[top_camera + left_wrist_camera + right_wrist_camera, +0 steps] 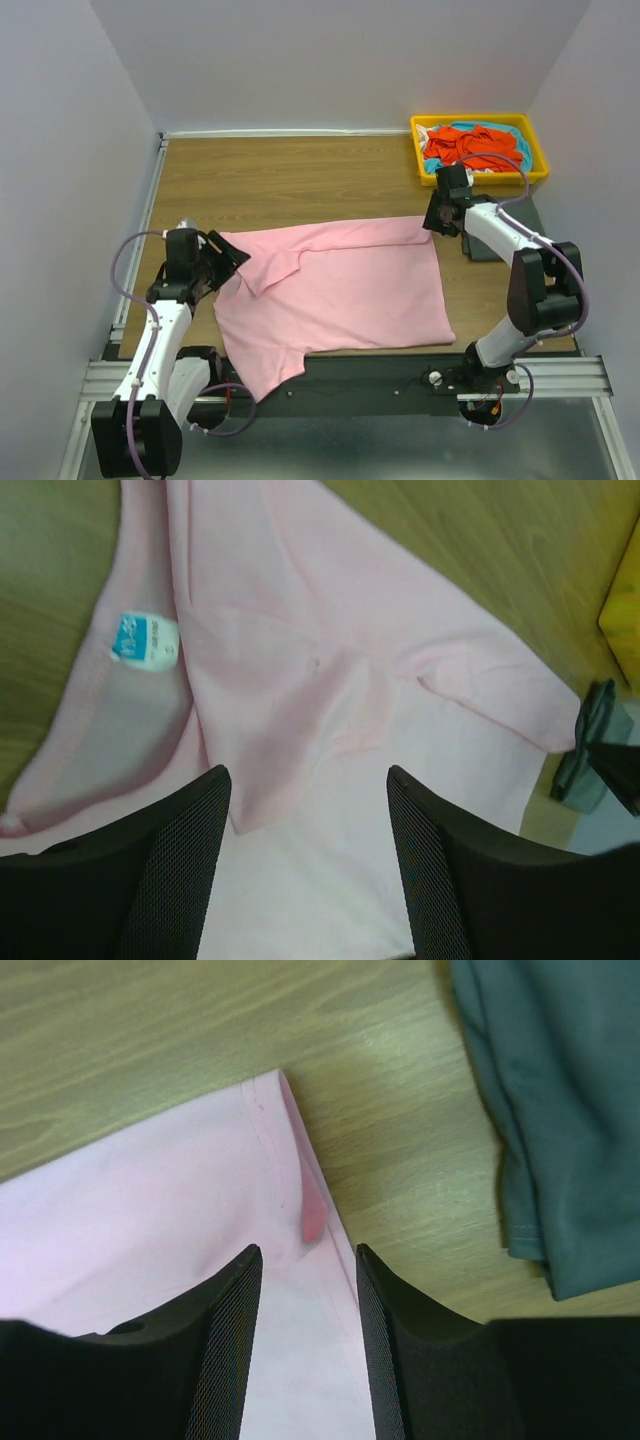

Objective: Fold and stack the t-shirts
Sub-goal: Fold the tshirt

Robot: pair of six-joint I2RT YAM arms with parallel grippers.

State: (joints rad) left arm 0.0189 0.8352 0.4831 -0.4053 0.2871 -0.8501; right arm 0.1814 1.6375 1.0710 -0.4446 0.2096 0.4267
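Note:
The light pink t-shirt (340,290) lies spread on the wooden table, its left sleeve folded over the body. My left gripper (222,262) is open at the shirt's collar end; the left wrist view shows its jaws apart over the pink cloth (330,680) near the neck label (145,642). My right gripper (436,222) is open over the shirt's far right hem corner (270,1130). The dark grey t-shirt (560,1110) lies folded just right of that corner. The orange-red t-shirt (470,145) and the turquoise t-shirt (518,140) lie crumpled in the yellow tray.
The yellow plastic tray (480,122) stands at the far right corner. Grey walls close in the table on the left, back and right. A metal rail (350,375) runs along the near edge.

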